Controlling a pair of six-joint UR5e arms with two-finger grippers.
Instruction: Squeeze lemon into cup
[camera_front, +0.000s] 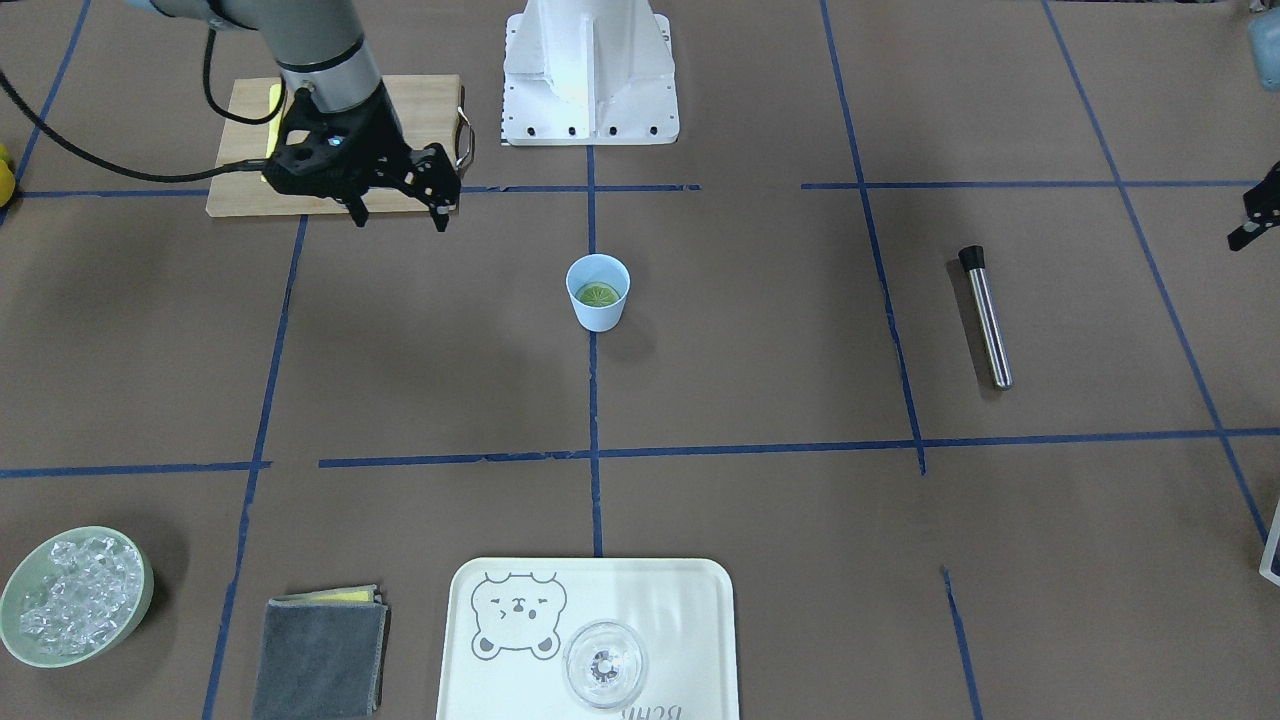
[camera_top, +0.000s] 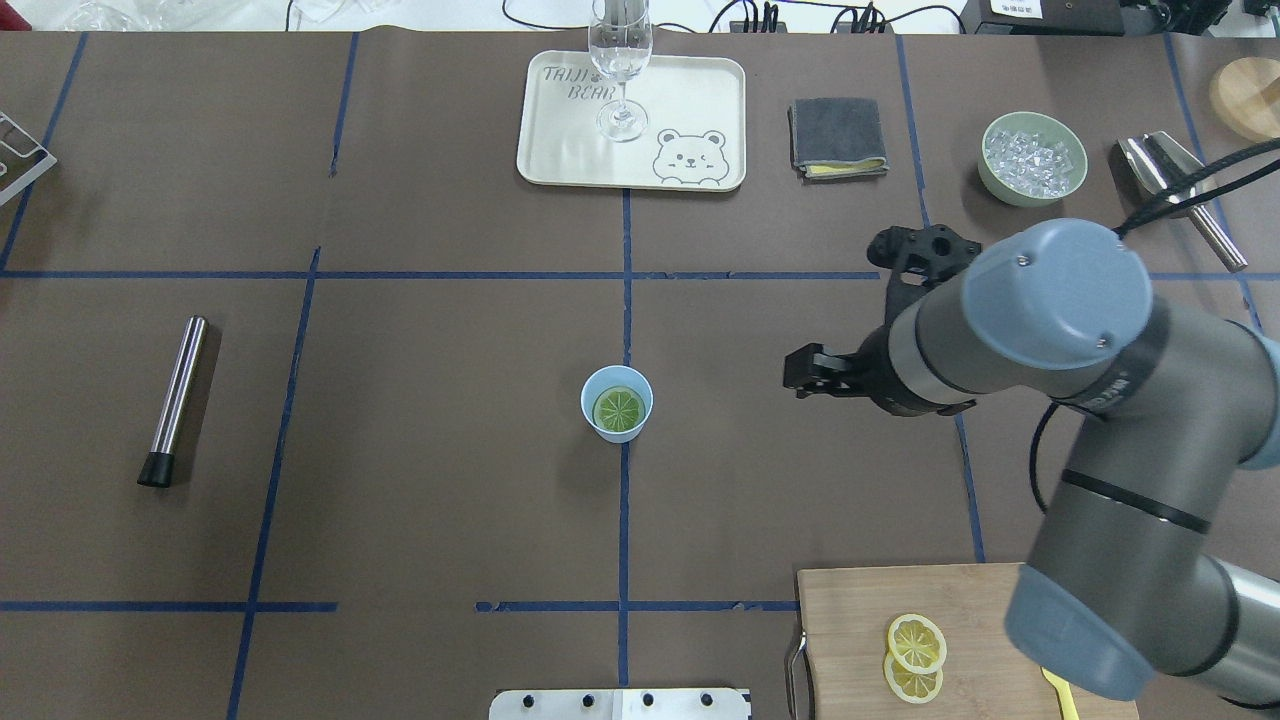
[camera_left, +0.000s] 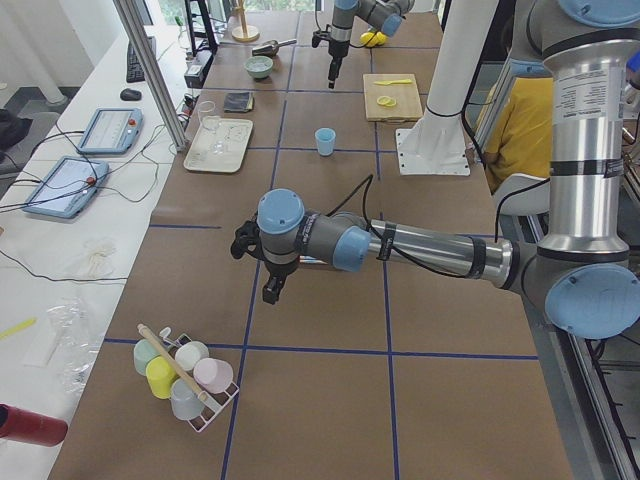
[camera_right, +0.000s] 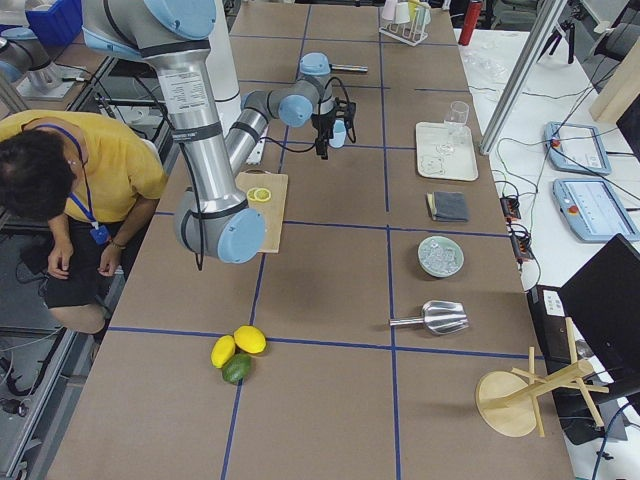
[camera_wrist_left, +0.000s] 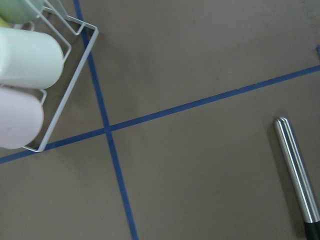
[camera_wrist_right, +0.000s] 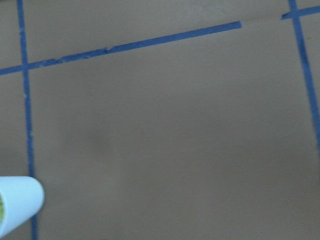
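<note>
The light-blue cup (camera_top: 617, 403) stands upright at the table's middle, also in the front view (camera_front: 597, 292) and at the right wrist view's lower left (camera_wrist_right: 17, 202). A lime slice (camera_top: 618, 408) lies flat inside it (camera_front: 597, 295). Two lemon slices (camera_top: 915, 655) lie on the wooden cutting board (camera_top: 850, 620). My right gripper (camera_front: 400, 213) is open and empty, above the table to the cup's right in the overhead view (camera_top: 803, 372), apart from it. My left gripper (camera_front: 1252, 222) is also open, above the table.
A steel muddler (camera_top: 175, 400) lies on the left. At the far edge are a bear tray (camera_top: 560, 140) with a clear glass (camera_top: 622, 70), a grey cloth (camera_top: 838, 137), a green bowl of ice (camera_top: 1033, 157) and a metal scoop (camera_top: 1180, 190). A cup rack (camera_wrist_left: 30, 75) shows under the left wrist.
</note>
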